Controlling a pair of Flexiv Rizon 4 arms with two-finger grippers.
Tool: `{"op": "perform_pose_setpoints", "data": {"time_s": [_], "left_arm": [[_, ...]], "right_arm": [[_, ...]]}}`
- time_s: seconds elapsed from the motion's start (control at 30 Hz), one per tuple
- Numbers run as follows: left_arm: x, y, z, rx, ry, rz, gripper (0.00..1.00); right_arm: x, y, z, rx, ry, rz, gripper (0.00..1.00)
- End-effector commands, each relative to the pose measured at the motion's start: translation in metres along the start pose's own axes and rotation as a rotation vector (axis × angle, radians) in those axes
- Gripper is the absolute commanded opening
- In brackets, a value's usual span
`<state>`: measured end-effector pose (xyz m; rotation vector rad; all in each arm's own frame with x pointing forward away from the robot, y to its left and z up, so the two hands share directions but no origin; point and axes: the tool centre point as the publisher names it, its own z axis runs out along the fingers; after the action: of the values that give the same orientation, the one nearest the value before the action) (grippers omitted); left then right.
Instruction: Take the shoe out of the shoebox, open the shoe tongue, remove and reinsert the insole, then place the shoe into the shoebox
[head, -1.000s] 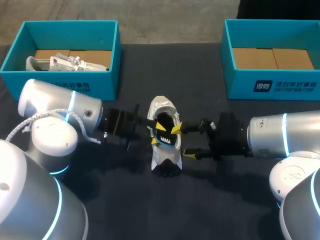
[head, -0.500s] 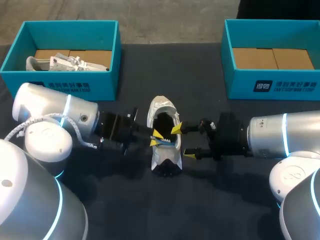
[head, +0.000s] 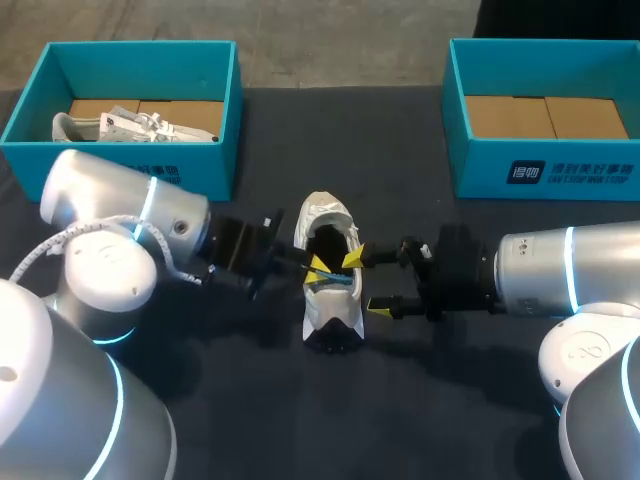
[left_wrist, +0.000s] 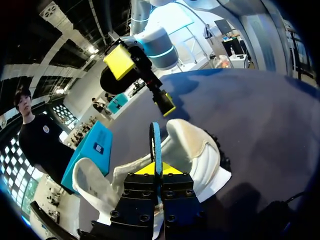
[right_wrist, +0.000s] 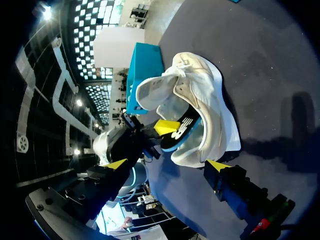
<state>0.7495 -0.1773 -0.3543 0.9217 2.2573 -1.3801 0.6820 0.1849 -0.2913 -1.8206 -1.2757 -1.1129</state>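
**Left gripper pinches the insole at the shoe's mouth; right gripper stands wide beside it**

The left gripper (head: 318, 268) is clamped on the blue insole (left_wrist: 155, 142). In the left wrist view its yellow tips meet on the thin edge, and the insole stands up on edge out of the shoe's opening. The right wrist view shows the insole's dark printed face (right_wrist: 184, 131) rising from the shoe, with the left fingers on it.

The right gripper (head: 366, 283) is spread wide and holds nothing. One yellow tip sits at the rim of the shoe's opening, and the other is beside the shoe, nearer the robot. Whether the first tip touches the rim cannot be told.

The white shoe (head: 330, 318) stands on the dark table (head: 250, 400), between the two arms and outside both boxes.

The left shoebox (head: 140, 165), teal, holds another white shoe (head: 130, 127) on its cardboard floor. The right shoebox (head: 560, 170) shows only its brown cardboard floor.
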Motion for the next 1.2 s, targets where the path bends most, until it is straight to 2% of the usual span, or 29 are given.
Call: {"op": "perform_pose_setpoints", "data": {"time_s": [0.03,0.23,0.27,0.3,0.4,0.67,0.77,0.8,0.9,1.2], "left_arm": [[-0.002,0.009,0.007,-0.003,0.005,-0.007,0.00],[0.001,0.008,0.005,-0.004,-0.003,-0.031,0.00],[0.001,0.006,0.004,0.000,-0.007,-0.039,0.29],[0.002,0.004,0.003,0.000,-0.008,-0.038,0.39],[0.000,-0.005,0.000,0.014,-0.025,-0.033,0.41],[0.002,-0.021,-0.010,0.029,-0.040,-0.021,0.39],[0.005,-0.020,-0.010,0.026,-0.030,-0.029,0.33],[0.006,-0.019,-0.010,0.027,-0.029,-0.031,0.29],[0.008,-0.017,-0.007,0.030,-0.020,-0.037,0.00],[0.008,-0.003,0.004,0.022,0.018,-0.051,0.00]], "right_arm": [[0.002,-0.001,0.002,-0.004,-0.009,0.001,1.00],[0.002,-0.001,0.002,-0.004,-0.009,0.001,1.00],[0.002,-0.001,0.002,-0.004,-0.009,0.001,1.00],[0.002,-0.001,0.002,-0.004,-0.009,0.001,1.00],[0.002,-0.001,0.002,-0.004,-0.009,0.001,1.00],[0.002,-0.001,0.002,-0.004,-0.009,0.001,1.00],[0.002,-0.001,0.002,-0.004,-0.009,0.001,1.00],[0.002,-0.001,0.002,-0.004,-0.009,0.001,1.00],[0.002,-0.001,0.002,-0.004,-0.009,0.001,1.00],[0.002,-0.001,0.002,-0.004,-0.009,0.001,1.00]]}}
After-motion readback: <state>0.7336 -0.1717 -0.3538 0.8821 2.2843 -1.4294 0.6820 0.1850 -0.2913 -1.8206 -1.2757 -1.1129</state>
